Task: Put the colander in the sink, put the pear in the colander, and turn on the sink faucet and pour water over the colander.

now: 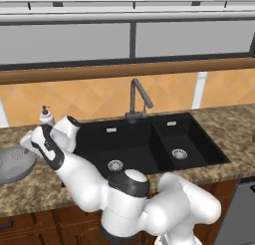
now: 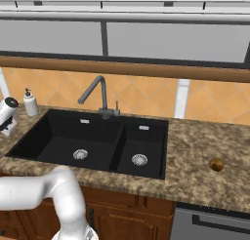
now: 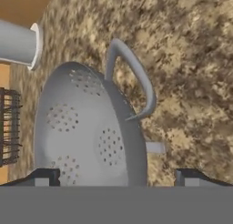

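Colander (image 3: 86, 132) first: you have it directly ahead of the gripper (image 3: 116, 176), whose two fingertips (image 3: 43, 177) stand spread wide, nothing between them. The bowl lies between the tips and just beyond them, its looped rim handle (image 3: 132, 79) off to the side of the second tip.

What could go wrong, as I judge it: you close on the curved, perforated wall instead of the rim or handle, and the smooth metal slides out or the bowl tips and skates across the granite counter (image 3: 191, 59). If you come down off-centre, one tip may strike the rim and shove the colander away before the other touches. The handle loop is thin; a pinch there could let the bowl swing as you lift.

Beyond the bowl, watch the white cylinder (image 3: 18, 43) at the far corner of the hand view, close to the rim, and a dark rack-like object (image 3: 9, 127) past the bowl on the side of the first tip; what it is I cannot tell. A wide swing could clip either.

Farther off, the black sink (image 1: 149, 139) sits well apart from the colander, the faucet (image 1: 137, 97) behind it and the soap dispenser (image 1: 46, 115) near its corner. Carrying the bowl over, keep clear of the spout. The pear (image 2: 216, 164) rests on the counter past the sink, well apart.
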Motion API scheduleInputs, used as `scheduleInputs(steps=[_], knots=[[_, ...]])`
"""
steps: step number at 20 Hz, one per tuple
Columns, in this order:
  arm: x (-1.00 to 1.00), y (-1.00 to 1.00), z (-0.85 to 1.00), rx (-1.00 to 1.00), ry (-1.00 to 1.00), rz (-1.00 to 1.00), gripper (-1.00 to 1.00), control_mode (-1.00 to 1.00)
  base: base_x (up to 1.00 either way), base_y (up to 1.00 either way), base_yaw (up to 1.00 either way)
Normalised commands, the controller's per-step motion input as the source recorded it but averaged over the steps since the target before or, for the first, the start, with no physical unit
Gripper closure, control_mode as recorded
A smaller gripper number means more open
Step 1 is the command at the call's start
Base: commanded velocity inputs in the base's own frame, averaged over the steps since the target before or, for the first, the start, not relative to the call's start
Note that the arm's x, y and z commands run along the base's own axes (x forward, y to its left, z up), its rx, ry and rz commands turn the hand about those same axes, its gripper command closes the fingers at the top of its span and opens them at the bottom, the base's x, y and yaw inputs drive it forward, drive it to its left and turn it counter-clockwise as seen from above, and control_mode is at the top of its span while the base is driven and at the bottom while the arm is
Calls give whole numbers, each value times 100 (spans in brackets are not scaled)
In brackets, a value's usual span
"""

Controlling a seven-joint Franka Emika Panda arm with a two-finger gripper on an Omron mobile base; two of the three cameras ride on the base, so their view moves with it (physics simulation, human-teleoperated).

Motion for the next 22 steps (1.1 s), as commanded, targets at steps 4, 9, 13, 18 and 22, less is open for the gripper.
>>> scheduleInputs(steps=[4, 9, 13, 18, 22], knots=[[27, 41, -28, -10, 8, 0, -100, -100, 0, 0, 0], [12, 5, -68, -9, 5, 0, -100, -100, 0, 0, 0], [13, 2, -49, -4, 4, 0, -100, -100, 0, 0, 0], [-15, 13, -18, -3, -1, 0, 100, -100, 0, 0, 0], [-41, 2, 0, 0, -8, -1, 100, -100, 0, 0, 0]])
